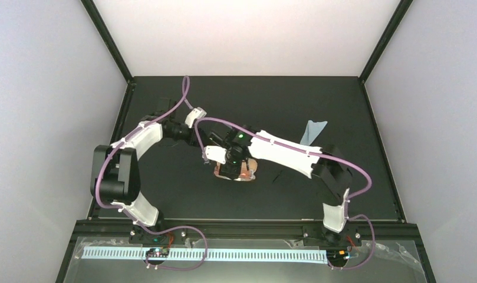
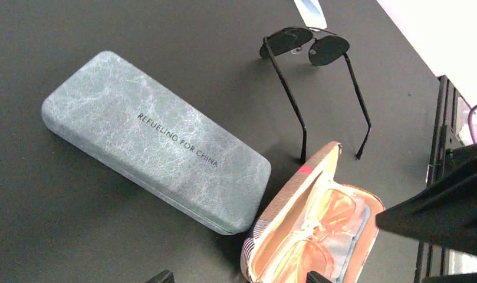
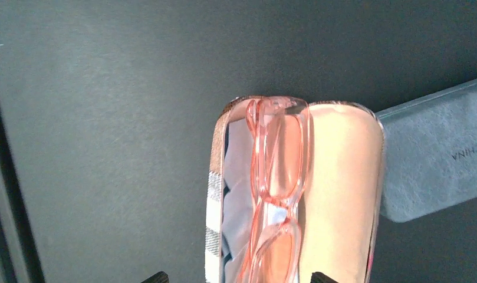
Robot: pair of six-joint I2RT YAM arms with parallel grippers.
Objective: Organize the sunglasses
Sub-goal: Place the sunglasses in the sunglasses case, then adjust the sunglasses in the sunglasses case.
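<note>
One closed blue-grey case (image 2: 156, 168) reads "REFUELING FOR CHINA". Just beside it lies one open plaid case (image 2: 295, 188). Two sunglasses: the translucent pink pair (image 3: 277, 177) lies folded inside the plaid case on a blue cloth (image 3: 236, 200). The black pair (image 2: 309, 47) sits on the tabletop (image 2: 76, 247) to the right, arms unfolded. The left claw (image 2: 240, 277) and right claw (image 3: 239, 277) are both open, gripping nothing.
</note>
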